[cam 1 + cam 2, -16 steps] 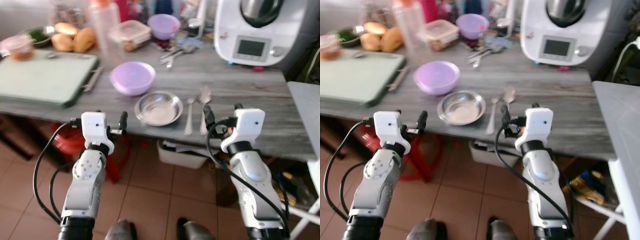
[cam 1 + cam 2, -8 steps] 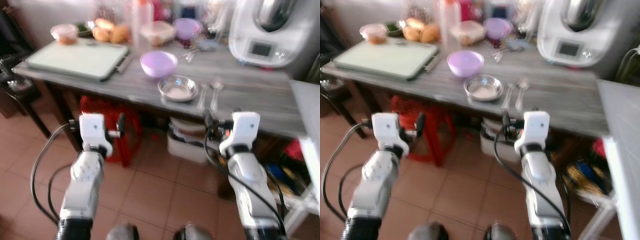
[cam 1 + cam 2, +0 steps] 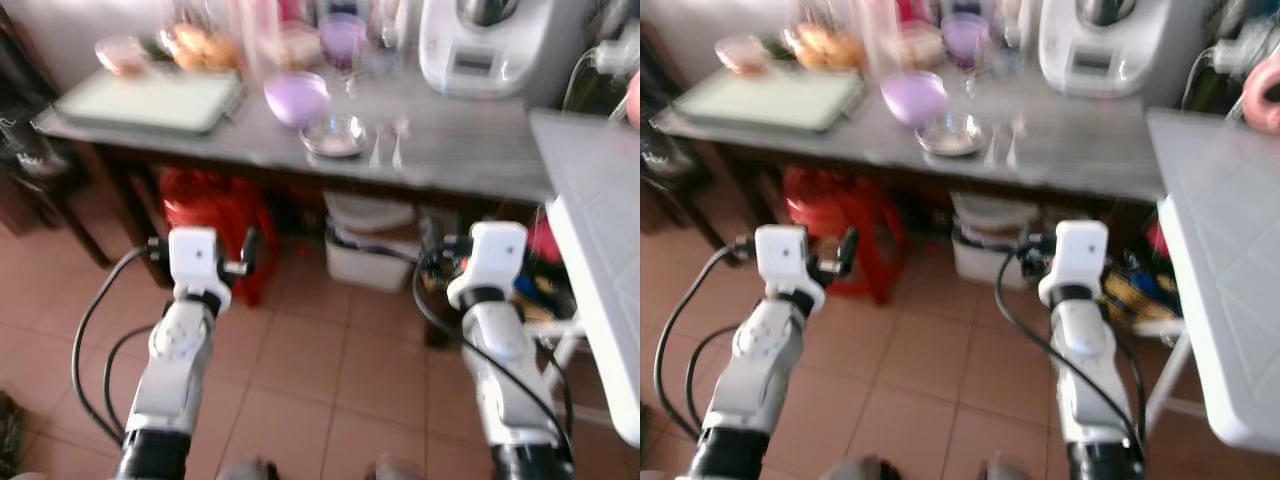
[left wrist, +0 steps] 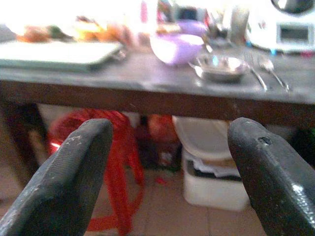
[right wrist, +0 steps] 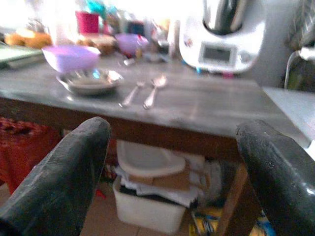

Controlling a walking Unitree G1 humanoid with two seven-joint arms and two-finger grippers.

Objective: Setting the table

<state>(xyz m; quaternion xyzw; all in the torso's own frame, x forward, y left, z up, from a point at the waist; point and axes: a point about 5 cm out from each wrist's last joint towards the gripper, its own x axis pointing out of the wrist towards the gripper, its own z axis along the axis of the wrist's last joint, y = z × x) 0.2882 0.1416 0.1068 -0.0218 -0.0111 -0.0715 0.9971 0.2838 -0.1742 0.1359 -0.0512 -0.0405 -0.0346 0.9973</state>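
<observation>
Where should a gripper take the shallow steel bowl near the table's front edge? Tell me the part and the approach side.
Take the shallow steel bowl by its thin near rim, coming from the grey wooden table's front edge. It is low with flared walls, so one finger goes inside, one outside. The purple plastic bowl sits close behind it and the two metal spoons lie to its right, crowding those sides. Both grippers are open and well short of the table.

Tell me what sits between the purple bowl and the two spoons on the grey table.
A shallow steel bowl sits between the purple bowl and the spoons on the grey table, seen in both eye views.
</observation>
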